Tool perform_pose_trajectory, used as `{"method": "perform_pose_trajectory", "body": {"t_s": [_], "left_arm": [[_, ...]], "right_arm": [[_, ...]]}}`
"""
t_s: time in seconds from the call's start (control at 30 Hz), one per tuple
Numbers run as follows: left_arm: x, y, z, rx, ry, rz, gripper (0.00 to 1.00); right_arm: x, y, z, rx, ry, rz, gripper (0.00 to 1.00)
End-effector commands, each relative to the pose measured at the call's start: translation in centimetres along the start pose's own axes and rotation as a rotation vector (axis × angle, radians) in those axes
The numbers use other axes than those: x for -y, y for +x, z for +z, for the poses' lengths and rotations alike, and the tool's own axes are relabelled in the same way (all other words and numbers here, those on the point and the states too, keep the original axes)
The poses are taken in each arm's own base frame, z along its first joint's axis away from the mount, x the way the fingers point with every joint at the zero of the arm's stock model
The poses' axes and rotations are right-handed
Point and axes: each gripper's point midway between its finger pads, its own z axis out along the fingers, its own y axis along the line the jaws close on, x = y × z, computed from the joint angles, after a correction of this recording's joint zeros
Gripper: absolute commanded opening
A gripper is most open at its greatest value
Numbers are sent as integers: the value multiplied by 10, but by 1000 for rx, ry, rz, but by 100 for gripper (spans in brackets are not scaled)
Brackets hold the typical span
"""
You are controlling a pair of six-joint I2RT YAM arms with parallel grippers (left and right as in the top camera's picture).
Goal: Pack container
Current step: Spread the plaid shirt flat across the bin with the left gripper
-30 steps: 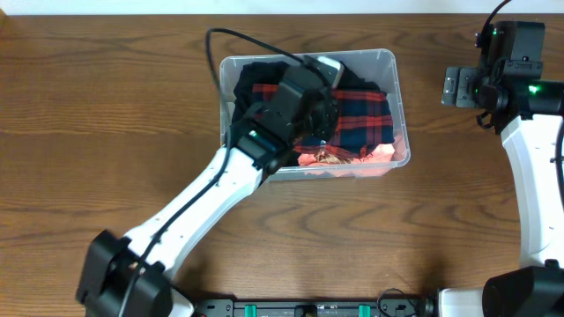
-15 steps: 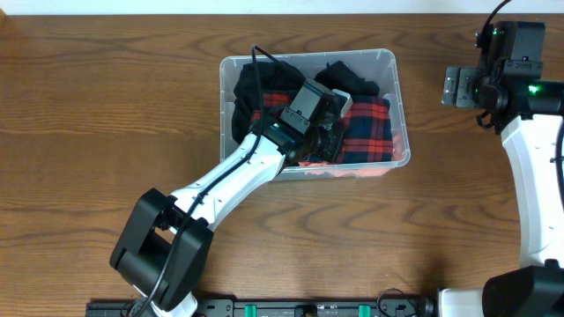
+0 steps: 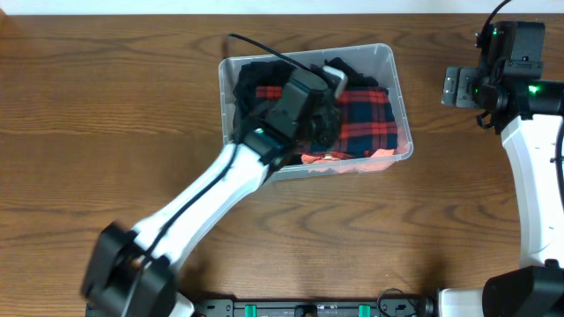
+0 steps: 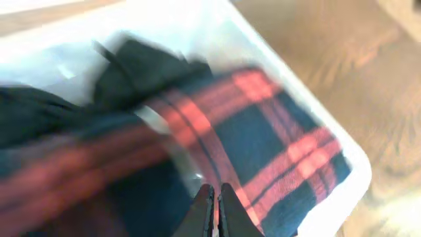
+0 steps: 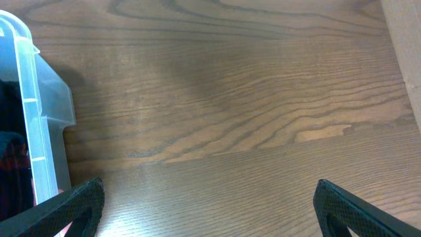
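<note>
The clear plastic container point(image 3: 401, 101) stands at the table's far middle, filled with clothes: a red and navy plaid cloth point(image 3: 370, 119), black garments point(image 3: 251, 75) and a pink piece point(image 3: 352, 160) at the front wall. My left gripper point(image 3: 336, 81) is inside the bin above the clothes, near the middle. In the left wrist view its fingers point(image 4: 205, 209) are pressed together over the plaid cloth point(image 4: 276, 138), with nothing seen between them; the view is blurred. My right gripper point(image 3: 458, 86) hovers open and empty to the right of the bin.
The right wrist view shows bare wooden table point(image 5: 250, 118) between the spread fingers point(image 5: 74, 203), with the container's corner point(image 5: 39, 131) at the left edge. The left arm point(image 3: 220, 185) stretches diagonally from the front left to the bin.
My left gripper moved deeper over the plaid cloth half a second ago, then drew back toward the bin's far wall. The bin has turned slightly. The right arm has not moved.
</note>
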Motion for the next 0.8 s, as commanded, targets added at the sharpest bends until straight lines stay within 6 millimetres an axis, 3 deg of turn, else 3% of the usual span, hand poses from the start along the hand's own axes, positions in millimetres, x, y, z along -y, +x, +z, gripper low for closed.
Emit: {"method": "perform_pose_trajectory", "body": {"t_s": [0.0, 0.27, 0.57, 0.67, 0.77], "left_arm": [[-27, -16, -23, 70, -171, 15, 6], [-79, 15, -13, -28, -444, 26, 6], [-119, 78, 40, -225, -532, 24, 6], [-122, 81, 43, -232, -538, 25, 6], [-117, 65, 38, -182, -524, 46, 6]], "right_arm": [[4, 1, 2, -5, 11, 3, 99], [4, 1, 2, -5, 11, 3, 99], [4, 1, 2, -5, 11, 3, 99], [4, 1, 2, -5, 11, 3, 99], [4, 1, 2, -5, 11, 3, 99]]}}
